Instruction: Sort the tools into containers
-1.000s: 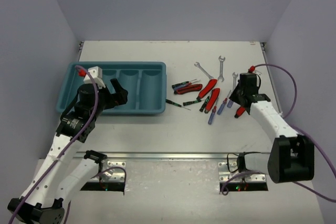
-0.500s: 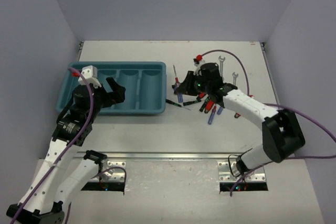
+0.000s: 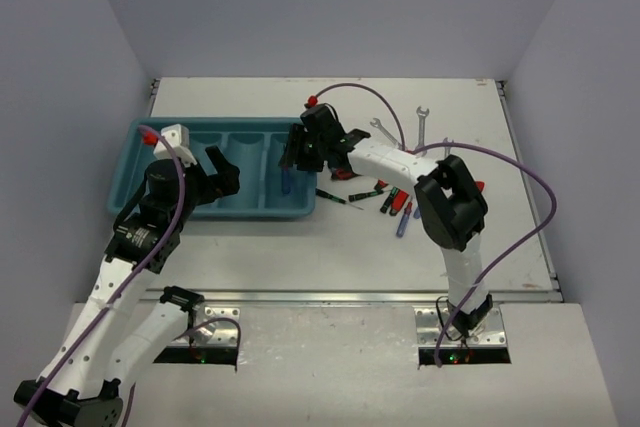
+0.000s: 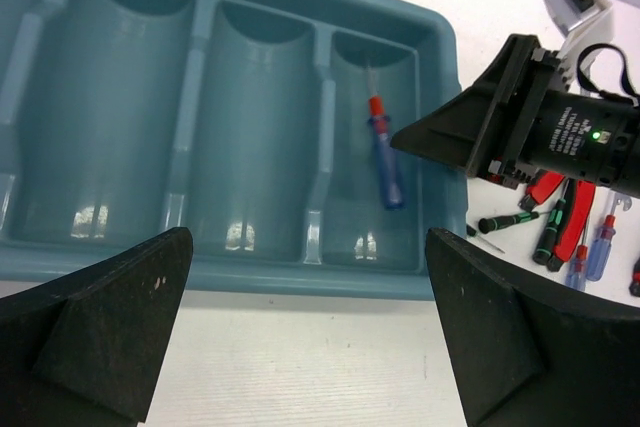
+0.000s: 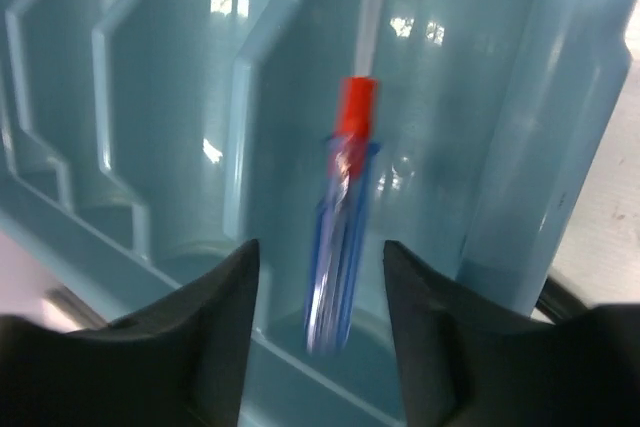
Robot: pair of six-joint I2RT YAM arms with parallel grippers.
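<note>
Screwdriver (image 5: 340,209), blurred in the right wrist view, lies loose in tray (image 4: 250,277) below spread right pincer (image 5: 320,287); left pincer (image 4: 305,247) spread.

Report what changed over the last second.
The right gripper swung from the table's right side to the teal tray, carrying a blue-handled screwdriver. Its jaws have now parted, and the screwdriver is loose in the rightmost compartment. The left gripper stayed wide open over the tray's near side, and the silver wrench at the far side stayed put.

Blue screwdriver (image 4: 385,162) now inside tray (image 4: 250,272)
</note>
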